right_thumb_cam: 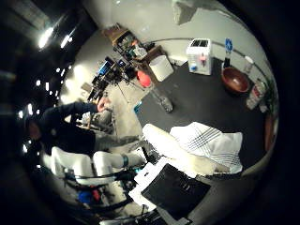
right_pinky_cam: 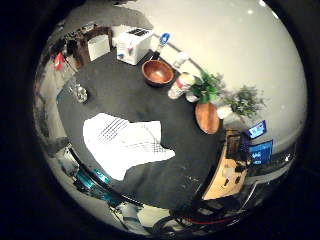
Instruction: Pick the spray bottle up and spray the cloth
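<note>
The spray bottle (right_pinky_cam: 162, 42), clear with a red trigger top, stands upright near the left edge of the black table (right_pinky_cam: 120, 95). The white cloth (right_pinky_cam: 125, 142) with thin dark stripes lies rumpled near the table's front edge. My hand hangs high above the table, far from both the bottle and the cloth, and holds nothing that I can see.
A pale bottle (right_pinky_cam: 180, 85) and a white container (right_pinky_cam: 181, 60) stand beside the bowl. Two potted plants (right_pinky_cam: 207, 87) and an oval wooden board (right_pinky_cam: 206, 117) line one table edge. The spray bottle (right_pinky_cam: 80, 93) stands at the opposite edge. The arm's white body (right_thumb_cam: 108, 164) is off the front edge.
</note>
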